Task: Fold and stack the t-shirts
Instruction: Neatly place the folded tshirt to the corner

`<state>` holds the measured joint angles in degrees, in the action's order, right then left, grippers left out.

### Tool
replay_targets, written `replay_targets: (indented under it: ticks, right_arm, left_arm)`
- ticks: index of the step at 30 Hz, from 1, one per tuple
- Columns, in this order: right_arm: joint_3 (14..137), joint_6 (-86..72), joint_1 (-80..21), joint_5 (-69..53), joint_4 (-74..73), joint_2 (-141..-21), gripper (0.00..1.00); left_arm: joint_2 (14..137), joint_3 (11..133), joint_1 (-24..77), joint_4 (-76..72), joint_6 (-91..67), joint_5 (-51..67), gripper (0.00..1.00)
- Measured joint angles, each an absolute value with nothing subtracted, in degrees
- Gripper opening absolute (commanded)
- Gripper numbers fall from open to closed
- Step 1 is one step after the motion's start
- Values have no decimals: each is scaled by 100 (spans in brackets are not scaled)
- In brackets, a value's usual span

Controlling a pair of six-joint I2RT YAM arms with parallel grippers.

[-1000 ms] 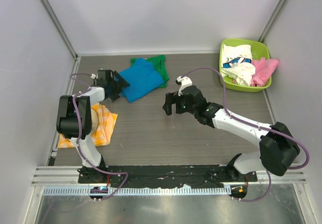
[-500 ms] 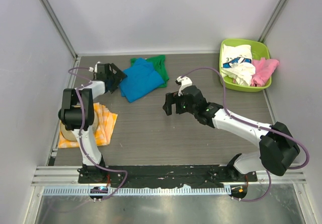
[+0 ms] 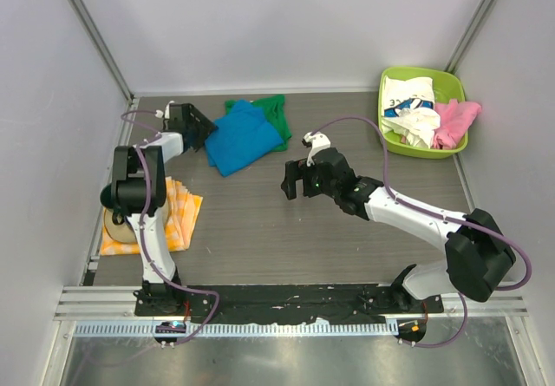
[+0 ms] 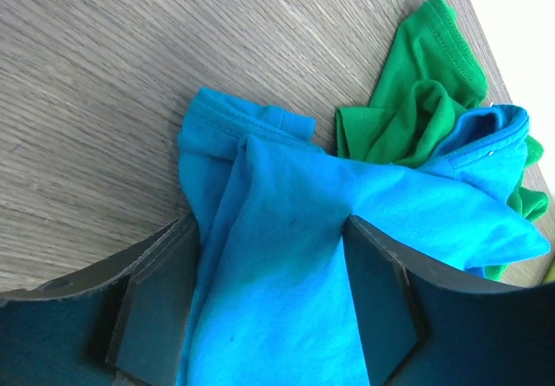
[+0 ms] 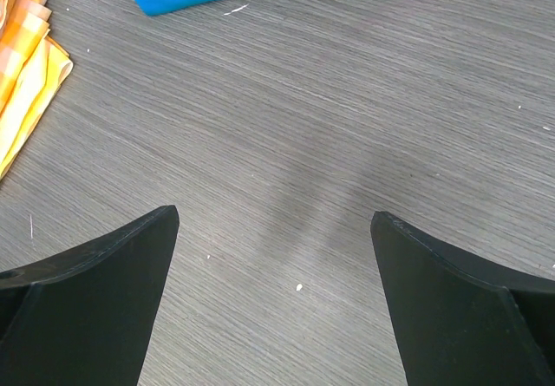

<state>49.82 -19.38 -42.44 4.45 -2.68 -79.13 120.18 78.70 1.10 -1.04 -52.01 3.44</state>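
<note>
A bright blue t-shirt [image 3: 244, 138] lies crumpled at the back left of the table, over a green t-shirt [image 3: 274, 112]. My left gripper [image 3: 203, 131] is at the blue shirt's left edge. In the left wrist view it [image 4: 270, 230] is open, its jaws wide apart on either side of a fold of the blue shirt [image 4: 295, 264], with the green shirt [image 4: 416, 100] beyond. My right gripper [image 3: 290, 180] is open and empty over bare table, as the right wrist view [image 5: 273, 217] shows. A white printed shirt [image 3: 411, 100] and a pink shirt [image 3: 456, 121] lie in the basket.
A lime-green basket [image 3: 424, 152] stands at the back right corner. An orange-yellow checked cloth [image 3: 179, 217] lies at the left near the left arm's base, its edge also in the right wrist view [image 5: 26, 65]. Grey walls close the table in.
My left arm has swung toward the back of the table, and its gripper has come to the blue shirt's left edge. The right arm has not moved.
</note>
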Motion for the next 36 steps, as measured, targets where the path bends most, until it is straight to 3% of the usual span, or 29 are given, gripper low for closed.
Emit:
replay_targets:
  ticks: [1, 2, 8, 13, 14, 15, 25, 36]
  right_arm:
    - [4982, -1938, -4244, 445, -268, -7913, 100]
    - [4982, -1938, -4244, 445, -268, -7913, 100]
    - [4982, -1940, -4244, 454, -270, -7913, 100]
    - [4980, -1942, -4244, 458, -270, -7913, 100]
    - [4980, -1942, -4244, 458, -270, -7913, 100]
    - [4980, -1942, -4244, 460, -270, -7913, 100]
    - [4915, -1944, -4244, 497, -290, -7913, 100]
    - [4923, -1964, -4244, 731, -399, -8248, 99]
  left_arm:
    - [12036, 7907, 110, -71, -5203, 349, 61]
    - [12053, 7937, 110, -23, -5199, 344, 50]
    - [12206, 8117, 110, 266, -5201, 316, 21]
    - [12346, 8370, 110, 526, -5201, 325, 13]
    - [12359, 8403, 110, 567, -5203, 322, 3]
    - [12361, 8427, 113, 602, -5201, 322, 0]
    - [12195, 8510, 224, 1081, -5037, 303, 3]
    - [12121, 9754, 602, 1612, -4768, 816, 5]
